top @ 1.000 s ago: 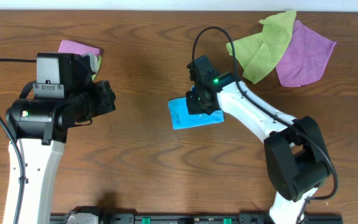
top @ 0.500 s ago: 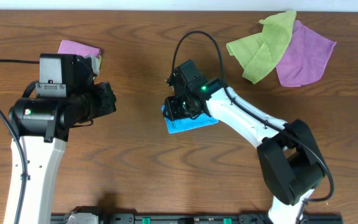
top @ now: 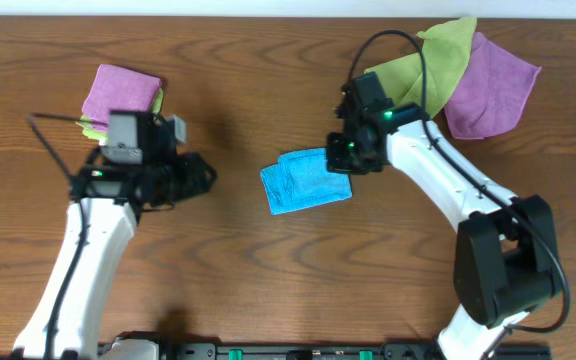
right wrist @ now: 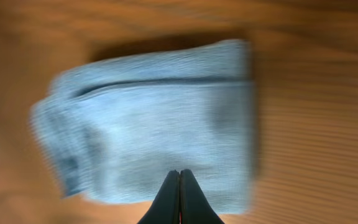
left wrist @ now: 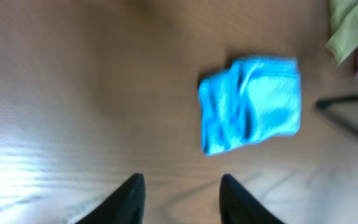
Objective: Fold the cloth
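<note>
The sky-blue cloth [top: 305, 180] lies folded into a small rectangle at the middle of the table. It also shows in the left wrist view [left wrist: 252, 104] and the right wrist view [right wrist: 157, 121]. My right gripper [top: 351, 156] is at the cloth's right edge, above it; its fingers [right wrist: 179, 176] are pressed together with nothing between them. My left gripper [top: 200, 178] is to the left of the cloth, well apart from it; its fingers [left wrist: 181, 186] are spread and empty.
A lime-green cloth [top: 423, 75] and a purple cloth [top: 490, 85] lie overlapped at the back right. A folded purple cloth [top: 120, 92] sits on a green one at the back left. The table is brown wood [top: 268, 260].
My right gripper has come off the cloth and moved back to its right edge. The cloth now lies uncovered and folded. My left arm has come down toward the table.
</note>
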